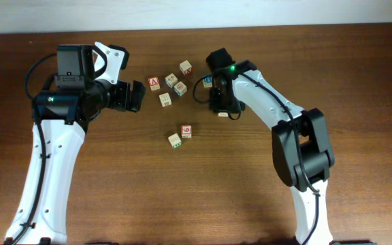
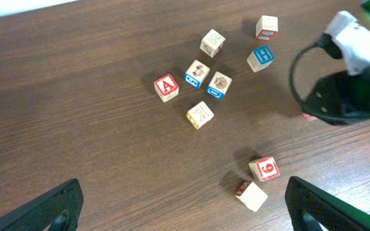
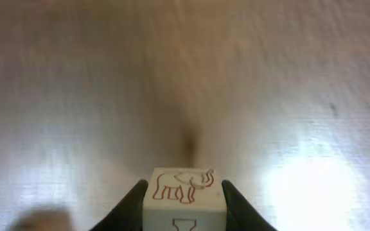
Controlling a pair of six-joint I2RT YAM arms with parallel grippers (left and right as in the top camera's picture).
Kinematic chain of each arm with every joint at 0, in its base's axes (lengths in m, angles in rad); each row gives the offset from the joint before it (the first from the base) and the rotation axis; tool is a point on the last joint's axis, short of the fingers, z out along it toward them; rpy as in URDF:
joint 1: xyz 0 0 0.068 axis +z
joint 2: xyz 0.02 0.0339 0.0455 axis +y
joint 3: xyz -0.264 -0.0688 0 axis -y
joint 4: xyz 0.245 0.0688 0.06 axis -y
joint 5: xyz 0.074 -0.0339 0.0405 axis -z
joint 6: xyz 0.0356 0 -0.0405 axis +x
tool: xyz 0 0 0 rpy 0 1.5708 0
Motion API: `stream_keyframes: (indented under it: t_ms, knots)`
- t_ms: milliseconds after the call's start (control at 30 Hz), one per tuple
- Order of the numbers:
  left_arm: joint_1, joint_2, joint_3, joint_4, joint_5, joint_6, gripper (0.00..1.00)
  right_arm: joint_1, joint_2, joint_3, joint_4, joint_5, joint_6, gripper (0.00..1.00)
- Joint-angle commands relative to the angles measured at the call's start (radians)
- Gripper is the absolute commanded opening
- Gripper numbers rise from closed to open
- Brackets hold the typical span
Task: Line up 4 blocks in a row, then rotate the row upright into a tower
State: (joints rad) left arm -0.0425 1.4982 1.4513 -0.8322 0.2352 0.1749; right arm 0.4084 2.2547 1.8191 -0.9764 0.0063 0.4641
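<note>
The right gripper [image 3: 184, 189] has its two dark fingers [image 3: 135, 202] pressed against opposite sides of a pale wooden cube with a red elephant outline [image 3: 185, 206]. The claw is narrow and holding that block, which sits low over the dark brown wooden table [image 1: 114, 197], right of the main cluster. From overhead only a pale sliver of the cube shows under the arm.

The left gripper [image 2: 184, 192] stands wide, nothing between its jaws, hovering well left of the blocks.

The blue-faced wooden cube [image 2: 260, 56] lies just beside the right arm, with a pale cube with a red-marked top [image 2: 266, 27] just behind it. The wooden cube with a red "6" [image 2: 264, 168] rests nearer the front of the table, apart from the others – the green-marked wooden cube [image 1: 175, 140] sits touching or almost touching its corner.

In the middle group lie a cube with a red "A" face [image 2: 166, 86], two picture cubes with blue sides [image 2: 197, 74], a yellow-edged cube [image 2: 200, 114] and a pale cube [image 2: 212, 42].
</note>
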Motion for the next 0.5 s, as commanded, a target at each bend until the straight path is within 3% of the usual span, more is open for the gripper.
stream_keyframes:
  t_ms: [0, 133, 333, 467]
  knots:
    - [0.002, 0.005, 0.018, 0.0, 0.001, -0.005, 0.99, -0.003, -0.146, 0.039, -0.129, -0.033, -0.041, 0.29]
    - [0.002, 0.005, 0.018, 0.0, 0.001, -0.005, 0.99, 0.014, -0.155, -0.04, -0.314, -0.041, -0.04, 0.3]
    - [0.002, 0.005, 0.018, 0.0, 0.001, -0.005, 0.99, 0.023, -0.155, -0.289, -0.216, -0.053, -0.04, 0.31]
    - [0.002, 0.005, 0.018, 0.0, 0.001, -0.005, 0.99, 0.023, -0.155, -0.29, -0.224, -0.06, -0.04, 0.45]
